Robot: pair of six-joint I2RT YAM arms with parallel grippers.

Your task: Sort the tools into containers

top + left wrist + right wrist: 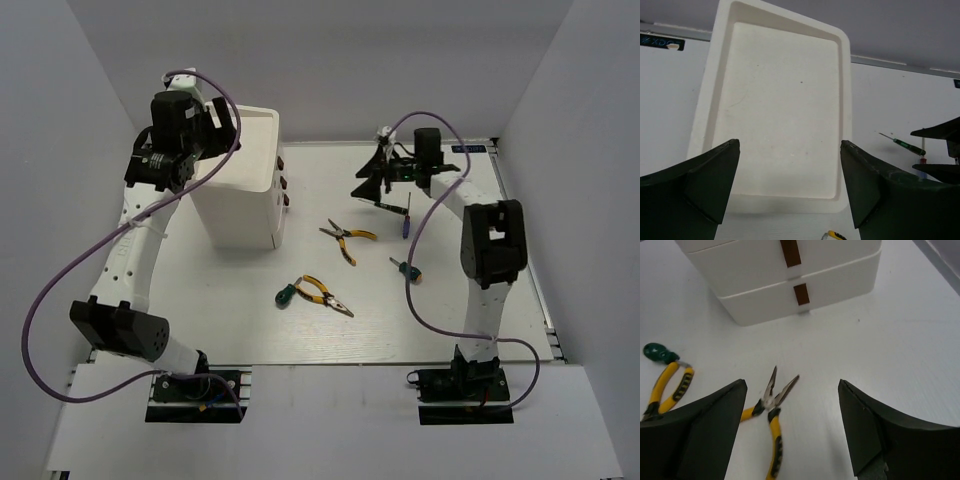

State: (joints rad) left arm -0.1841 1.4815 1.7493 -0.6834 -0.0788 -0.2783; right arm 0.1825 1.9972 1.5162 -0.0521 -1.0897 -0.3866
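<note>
The white drawer unit [245, 180] stands at the back left, its dark brown knobs [284, 186] facing right. My left gripper [218, 125] hovers above its top [780, 110], open and empty [790, 145]. My right gripper [372, 180] is open and empty [792, 390], above the table and facing two drawer fronts [801, 293]. One pair of yellow-handled pliers [345, 238] lies just ahead of it [771, 410]. The second pliers [325, 295] lie next to a green stubby screwdriver [285, 295]. A purple screwdriver [406, 218], a thin dark screwdriver [390, 205] and another green one [405, 268] lie at the right.
White walls close in the table on the left, back and right. The right arm's cable [420, 280] hangs over the table near the green screwdriver. The thin dark screwdriver also shows in the left wrist view [907, 146].
</note>
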